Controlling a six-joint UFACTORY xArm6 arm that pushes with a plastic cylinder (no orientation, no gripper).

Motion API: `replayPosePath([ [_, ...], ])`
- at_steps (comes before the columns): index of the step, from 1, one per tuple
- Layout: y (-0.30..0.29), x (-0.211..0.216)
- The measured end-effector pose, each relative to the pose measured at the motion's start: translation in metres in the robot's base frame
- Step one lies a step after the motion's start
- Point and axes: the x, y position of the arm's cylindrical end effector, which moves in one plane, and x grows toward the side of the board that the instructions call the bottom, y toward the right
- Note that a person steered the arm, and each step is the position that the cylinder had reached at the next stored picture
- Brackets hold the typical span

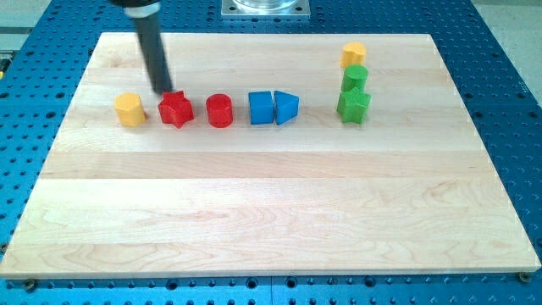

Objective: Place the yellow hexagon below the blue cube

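A yellow hexagon-like block (129,109) lies at the left end of a row on the wooden board (271,203). The blue cube (261,108) lies further right in the same row, touching a blue triangular block (287,108) on its right. Between them are a red star (176,109) and a red cylinder (219,110). My tip (161,91) is just above the red star's upper left corner, to the upper right of the yellow block. It looks very close to the star; I cannot tell if it touches.
A second yellow block (354,54), shape unclear, heads a column at the upper right, with a green rounded block (355,79) and a green star (354,106) below it. Blue perforated table (508,85) surrounds the board.
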Motion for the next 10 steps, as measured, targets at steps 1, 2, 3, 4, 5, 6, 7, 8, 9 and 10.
replayPosePath([
  [1,-0.022,0.048],
  [2,-0.022,0.113],
  [3,-0.058,0.095],
  [4,-0.088,0.138],
  [5,-0.007,0.157],
  [6,0.095,0.159],
  [7,0.043,0.171],
  [8,-0.024,0.150],
  [9,0.011,0.132],
  [10,0.125,0.131],
])
